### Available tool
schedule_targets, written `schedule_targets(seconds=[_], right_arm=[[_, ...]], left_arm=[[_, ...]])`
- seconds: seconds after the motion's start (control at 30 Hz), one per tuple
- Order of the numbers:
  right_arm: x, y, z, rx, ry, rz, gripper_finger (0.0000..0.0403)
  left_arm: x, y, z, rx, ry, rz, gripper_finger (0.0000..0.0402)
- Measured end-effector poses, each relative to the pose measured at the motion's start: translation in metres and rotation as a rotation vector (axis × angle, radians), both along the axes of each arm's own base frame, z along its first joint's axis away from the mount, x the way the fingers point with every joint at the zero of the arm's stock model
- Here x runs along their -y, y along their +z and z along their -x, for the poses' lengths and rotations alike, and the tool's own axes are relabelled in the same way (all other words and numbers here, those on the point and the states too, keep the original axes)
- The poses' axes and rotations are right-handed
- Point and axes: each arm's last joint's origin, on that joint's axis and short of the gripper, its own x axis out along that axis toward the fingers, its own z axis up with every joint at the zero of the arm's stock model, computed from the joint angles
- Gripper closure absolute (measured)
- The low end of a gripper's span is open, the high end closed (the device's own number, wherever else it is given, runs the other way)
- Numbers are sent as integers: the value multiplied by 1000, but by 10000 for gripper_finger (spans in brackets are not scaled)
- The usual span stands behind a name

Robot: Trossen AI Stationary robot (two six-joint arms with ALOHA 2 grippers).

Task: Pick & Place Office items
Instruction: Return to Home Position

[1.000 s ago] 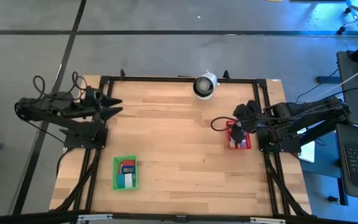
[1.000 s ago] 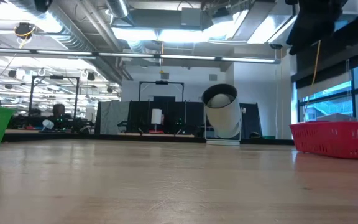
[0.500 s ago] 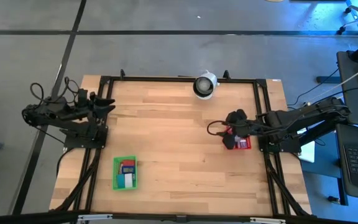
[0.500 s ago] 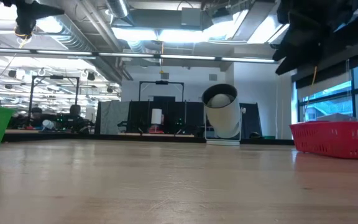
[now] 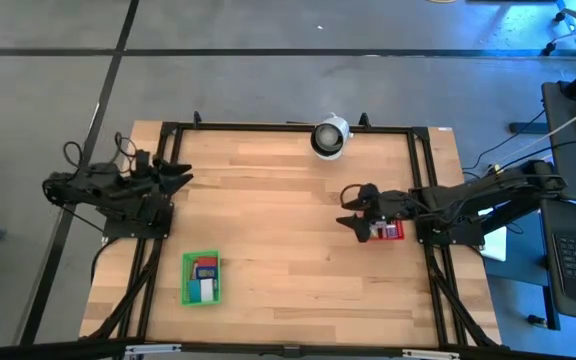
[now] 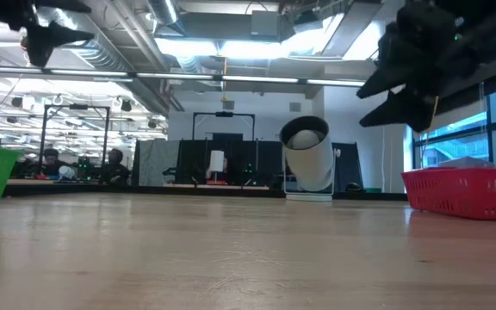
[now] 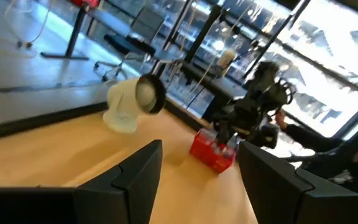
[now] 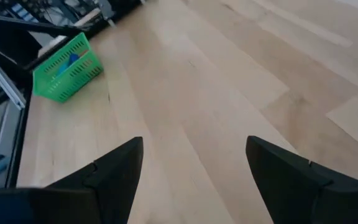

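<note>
On the worktop (image 5: pixel 278 230), seen from above, the green bin (image 5: pixel 201 277) sat near the 7 o'clock corner. The office items (image 5: pixel 204 268) that could be made out lay inside it. A red-and-blue piece lay at the bin's 12 o'clock end, with a pale and teal one just beside it toward 6 o'clock. The red bin (image 5: pixel 392 232) sat at the 3 o'clock edge, largely covered by the right arm. A few small coloured bits showed in it, too small to tell apart. The round white-and-black device (image 5: pixel 329 137) stood at the 12 o'clock edge.

The left gripper (image 5: pixel 184 172) hung over the worktop's edge between 9 and 10 o'clock, pointing toward 3 o'clock, well apart from both bins. Its jaws stood part open and held nothing. The left wrist view looked out between them at the device, the red bin and the right arm beyond.

The right gripper (image 5: pixel 349 208) hung just off the 9 o'clock side of the red bin, pointing toward 9 o'clock. Its jaws were spread wide and carried nothing. The right wrist view showed plain wood between them and the green bin far off, with something blue inside it.

From the camera at table height, both grippers were raised well above the wood. The left one showed at the upper left and the right one at the upper right, above the red bin and a little toward the middle.
</note>
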Motion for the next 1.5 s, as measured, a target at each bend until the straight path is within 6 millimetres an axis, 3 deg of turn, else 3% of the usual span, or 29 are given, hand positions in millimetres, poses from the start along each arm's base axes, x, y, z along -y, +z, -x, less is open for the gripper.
schedule_targets(seconds=[0.3, 0.63, 1.03, 1.5], right_arm=[[9, -23, 6, 111, -18, -36, 115], [21, -41, 19, 76, -49, -51, 115], [27, -52, 55, 198, -93, -92, 115], [28, -33, 71, 360, -34, 32, 115]], left_arm=[[4, -33, -21, -35, 19, 23, 194], [6, -63, -32, -85, 44, 80, 194], [6, -65, -33, -97, 53, 72, 194], [5, -71, -32, -162, 77, 36, 194]])
